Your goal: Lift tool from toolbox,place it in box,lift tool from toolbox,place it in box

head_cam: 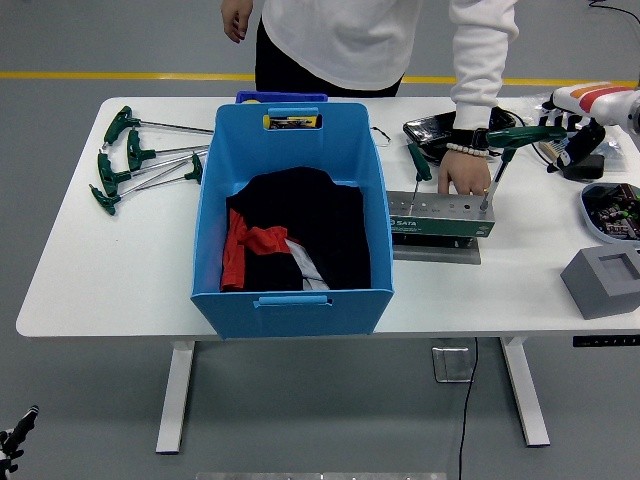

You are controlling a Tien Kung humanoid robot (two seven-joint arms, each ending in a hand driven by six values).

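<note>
A green toolbox rack lies on the white table, right of the blue box. Two green T-handle wrenches stand in the rack: a small one at its left, a taller one at its right end. My right hand, white and orange with black fingers, hovers open at the right tip of the tall wrench's handle and holds nothing. A person's hand presses on the rack's back edge. The blue box holds black and red cloth. The left hand's fingers show at the bottom left corner.
Several more green T-handle wrenches lie at the table's left end. A grey block and a tray of small parts sit at the right edge. A black device lies behind the rack.
</note>
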